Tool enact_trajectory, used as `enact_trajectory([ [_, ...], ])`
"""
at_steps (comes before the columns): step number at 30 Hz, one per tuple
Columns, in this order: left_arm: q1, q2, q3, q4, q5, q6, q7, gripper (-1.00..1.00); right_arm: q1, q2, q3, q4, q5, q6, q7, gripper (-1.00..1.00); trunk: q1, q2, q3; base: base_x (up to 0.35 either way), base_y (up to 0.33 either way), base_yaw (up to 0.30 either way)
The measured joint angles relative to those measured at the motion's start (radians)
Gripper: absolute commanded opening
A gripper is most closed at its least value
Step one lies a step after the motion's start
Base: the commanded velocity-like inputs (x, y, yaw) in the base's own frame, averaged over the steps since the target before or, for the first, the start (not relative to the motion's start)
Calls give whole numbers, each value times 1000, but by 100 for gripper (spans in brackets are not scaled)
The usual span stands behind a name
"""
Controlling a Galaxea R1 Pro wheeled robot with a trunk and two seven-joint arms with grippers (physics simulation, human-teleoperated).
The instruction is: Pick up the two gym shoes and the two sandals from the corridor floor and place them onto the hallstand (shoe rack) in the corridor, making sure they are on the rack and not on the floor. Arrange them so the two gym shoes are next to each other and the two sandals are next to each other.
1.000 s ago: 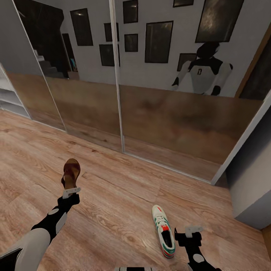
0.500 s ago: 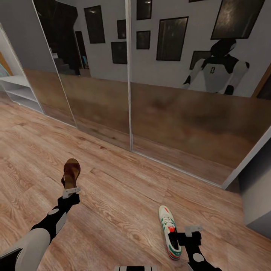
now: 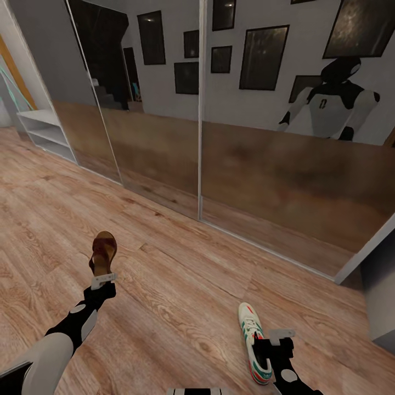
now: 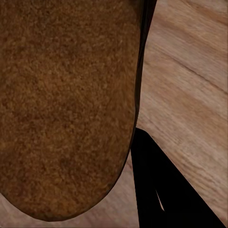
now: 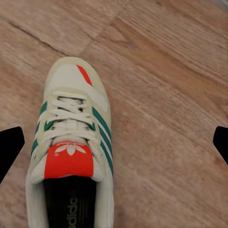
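A dark brown sandal (image 3: 103,251) hangs above the corridor floor (image 3: 181,285) with my left gripper (image 3: 103,278) shut on its heel end. Its brown sole (image 4: 61,104) is close up in the left wrist view, beside one black finger (image 4: 161,190). A cream gym shoe (image 3: 254,343) with green stripes and a red-orange tongue lies on the planks just left of my right gripper (image 3: 270,339). In the right wrist view the gym shoe (image 5: 71,152) lies below the open gripper, between its widely spread fingers (image 5: 10,147). I cannot tell whether the pale open-shelved unit (image 3: 44,131) at the far left is the hallstand.
Mirrored sliding doors (image 3: 247,164) run along the far side of the floor and reflect the robot (image 3: 329,109). A grey cabinet corner (image 3: 384,296) stands at the right. Wood flooring stretches open between the doors and my arms.
The head view has swung left, so the doors, floor and gym shoe have slid right in the picture. The shelved unit has come further into view. The sandal stays in my left gripper.
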Motion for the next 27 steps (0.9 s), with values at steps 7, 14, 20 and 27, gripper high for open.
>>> enact_trajectory([
  [7, 0, 0, 0, 0, 0, 0, -1, -100, 0, 0, 0, 1, 0, 0, 0, 100, 0, 0, 0, 0, 0, 11],
  [14, -1, -2, 1, 0, 0, 0, -1, -100, 0, -1, 0, 3, 0, 0, 0, 100, 2, -1, -20, 0, 0, 13],
  [20, -1, -2, 2, 0, 0, 0, -2, -100, 0, 0, 0, 3, 0, 1, 0, 100, 5, -2, -49, 0, 0, 85],
  [27, -1, -2, 3, 0, 0, 0, -2, -100, 0, 0, 0, 3, 0, 1, 0, 100, 8, -4, -86, 0, 0, 105],
])
